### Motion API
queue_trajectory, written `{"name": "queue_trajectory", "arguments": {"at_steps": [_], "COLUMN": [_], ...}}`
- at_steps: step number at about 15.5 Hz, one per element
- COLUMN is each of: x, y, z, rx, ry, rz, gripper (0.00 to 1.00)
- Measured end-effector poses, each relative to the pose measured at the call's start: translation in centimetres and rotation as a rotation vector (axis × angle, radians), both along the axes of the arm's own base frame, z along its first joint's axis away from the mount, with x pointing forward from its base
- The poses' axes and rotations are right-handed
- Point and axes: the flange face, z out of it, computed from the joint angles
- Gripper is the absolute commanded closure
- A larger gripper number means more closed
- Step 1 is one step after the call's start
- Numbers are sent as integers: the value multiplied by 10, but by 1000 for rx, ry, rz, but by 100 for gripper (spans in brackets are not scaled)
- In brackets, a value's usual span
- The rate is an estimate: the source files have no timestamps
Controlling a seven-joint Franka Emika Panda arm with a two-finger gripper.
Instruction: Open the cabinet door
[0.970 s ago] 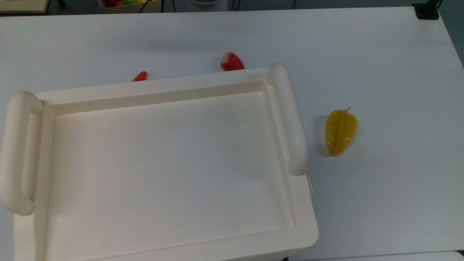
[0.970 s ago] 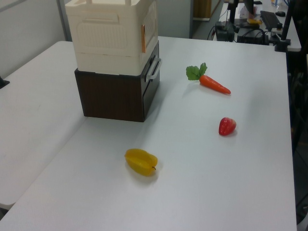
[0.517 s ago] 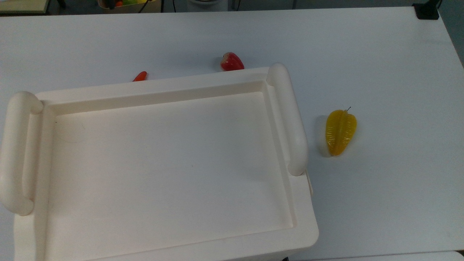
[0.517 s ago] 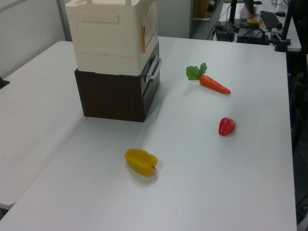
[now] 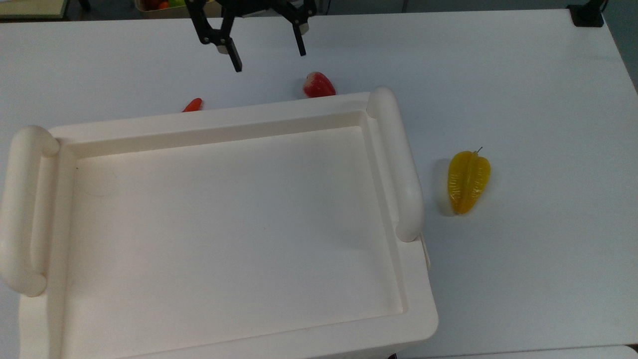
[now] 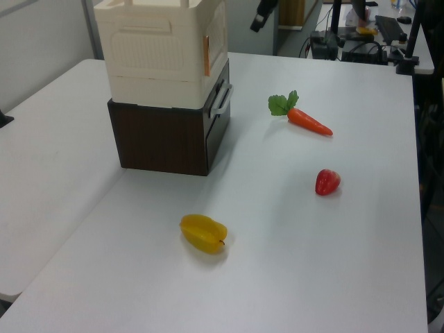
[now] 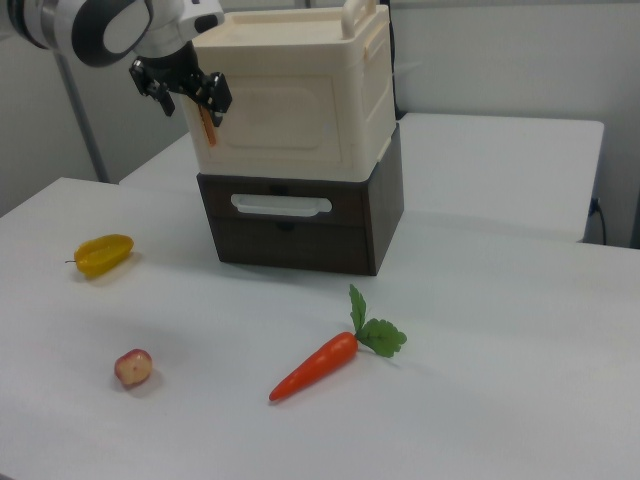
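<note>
While the gripper (image 5: 266, 52) hung above the bench (image 5: 523, 99) with jaws spread and empty, the cabinet door (image 7: 285, 120) stood closed on the cabinet (image 7: 300, 90); approaching its orange-tabbed edge squarely seemed wise.

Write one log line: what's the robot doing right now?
gripper: open, empty, in air | cabinet door: closed | gripper near cabinet, no contact

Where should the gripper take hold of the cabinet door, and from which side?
Probably the orange tab at the right view's left edge of the cabinet door. The door lies flush with the cabinet, offering no other hold; the tab sticks out, thin and upright. Come from the right view's left, near the open gripper, fingers either side of it.
</note>
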Motion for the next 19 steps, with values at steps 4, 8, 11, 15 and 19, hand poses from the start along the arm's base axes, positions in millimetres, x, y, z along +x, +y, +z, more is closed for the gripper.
{"name": "queue_trajectory", "arguments": {"at_steps": [4,8,11,15,19], "x": [11,17,28,40,49], "y": [26,38,47,77,101], "z": [-5,-7,-20,-42,-57], "rx": [-44,-48,-54,-74,-95], "ry": [-68,-116,-140,-166,-207], "rz": [18,17,17,-4,-37], "gripper": [51,50,50,49,61]}}
